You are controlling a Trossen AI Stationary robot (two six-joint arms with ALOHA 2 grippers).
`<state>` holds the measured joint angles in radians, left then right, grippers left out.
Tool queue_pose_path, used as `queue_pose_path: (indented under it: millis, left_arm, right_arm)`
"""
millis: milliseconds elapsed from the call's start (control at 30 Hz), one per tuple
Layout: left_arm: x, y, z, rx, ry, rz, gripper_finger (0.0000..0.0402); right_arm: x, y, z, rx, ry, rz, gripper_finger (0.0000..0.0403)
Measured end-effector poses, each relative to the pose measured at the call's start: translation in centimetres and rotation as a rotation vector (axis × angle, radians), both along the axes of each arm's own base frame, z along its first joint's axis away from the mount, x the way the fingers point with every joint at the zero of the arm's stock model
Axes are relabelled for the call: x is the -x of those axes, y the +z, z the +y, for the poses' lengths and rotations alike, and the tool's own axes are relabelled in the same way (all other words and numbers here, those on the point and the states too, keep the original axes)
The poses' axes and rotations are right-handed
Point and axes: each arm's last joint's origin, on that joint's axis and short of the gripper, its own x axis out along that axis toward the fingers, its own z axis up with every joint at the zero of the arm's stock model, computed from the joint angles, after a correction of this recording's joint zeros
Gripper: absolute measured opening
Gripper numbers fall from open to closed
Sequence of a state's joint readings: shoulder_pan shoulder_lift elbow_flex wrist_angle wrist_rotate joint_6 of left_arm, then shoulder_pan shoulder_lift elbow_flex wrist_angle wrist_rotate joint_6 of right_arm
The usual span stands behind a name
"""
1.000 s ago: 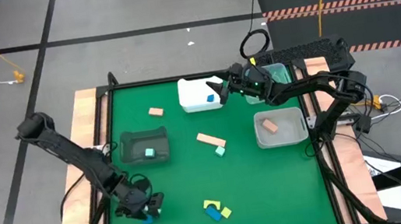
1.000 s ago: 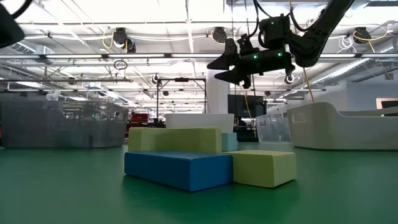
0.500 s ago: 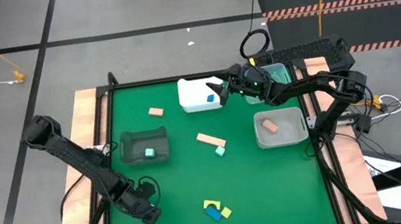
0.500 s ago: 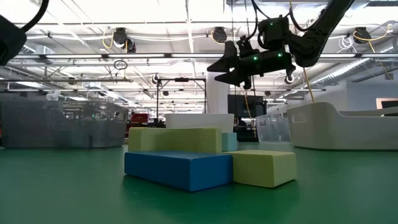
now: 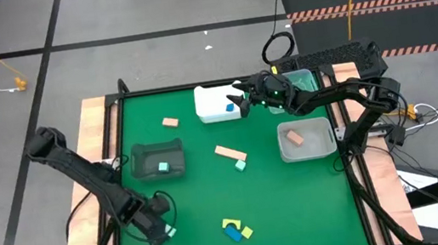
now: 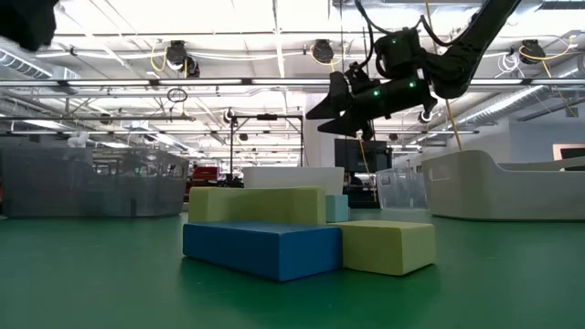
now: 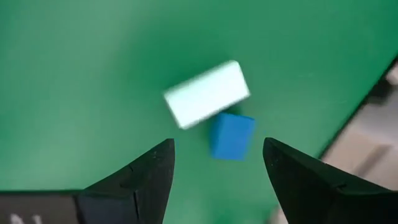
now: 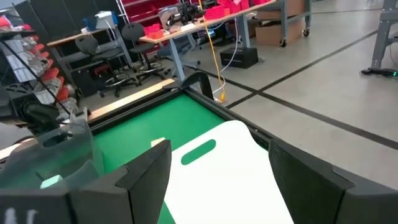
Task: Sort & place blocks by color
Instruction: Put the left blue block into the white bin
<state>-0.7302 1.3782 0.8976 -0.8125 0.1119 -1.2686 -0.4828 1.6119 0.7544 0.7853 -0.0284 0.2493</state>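
Since a moment ago: my left gripper (image 5: 159, 231) has slid along the near left edge of the tabletop (image 5: 204, 202), so the little blue block that showed beside it is now under it; my right gripper (image 5: 242, 102) has tipped slightly over the white bin (image 5: 215, 104).

High view, progress: a mint block (image 5: 162, 166) lies in the dark bin (image 5: 158, 161), a blue one in the white bin, a tan-pink one (image 5: 294, 138) in the clear bin (image 5: 306, 139). Left loose, I judge: a tan block (image 5: 170, 122), a tan bar (image 5: 230, 153) with a mint cube (image 5: 240, 165) just beside it, and a yellow-and-blue cluster (image 5: 236, 229) at the near edge. Roughly early to midway.

Low view: blue bar (image 6: 260, 247) in front, yellow blocks touching it; my right gripper hangs high, fingers apart, holding nothing.

Left wrist view: my fingers (image 7: 149, 180) spread wide and empty above a pale mint block (image 7: 207, 94) touching a blue cube (image 7: 231, 135).

Right wrist view: fingers (image 8: 146, 174) open, nothing between them, white bin below.
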Motion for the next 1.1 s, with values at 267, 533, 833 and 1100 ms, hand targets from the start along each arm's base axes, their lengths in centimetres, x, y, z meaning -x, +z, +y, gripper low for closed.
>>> queue_pose_path:
  millis: [267, 533, 833, 1100]
  left_arm:
    - [-1.4, 0.2, -2.9, -0.083, -0.334, -0.130, 0.0246]
    - [-0.6, -2.1, -5.1, -0.193, -0.440, -0.083, 0.0246]
    - [-0.1, -3.4, -6.2, -0.236, -0.433, -0.074, 0.0246]
    - [-0.6, -4.3, -7.0, -0.222, -0.406, -0.107, 0.0246]
  right_arm:
    - [-0.1, -0.1, 0.3, -0.042, -0.001, -0.006, 0.0258]
    - [-0.4, -0.2, 0.9, -0.054, 0.016, -0.006, 0.0258]
    - [-0.4, -0.2, 1.0, -0.055, 0.016, -0.004, 0.0258]
    - [-0.4, -0.2, 0.9, -0.053, 0.016, -0.004, 0.0258]
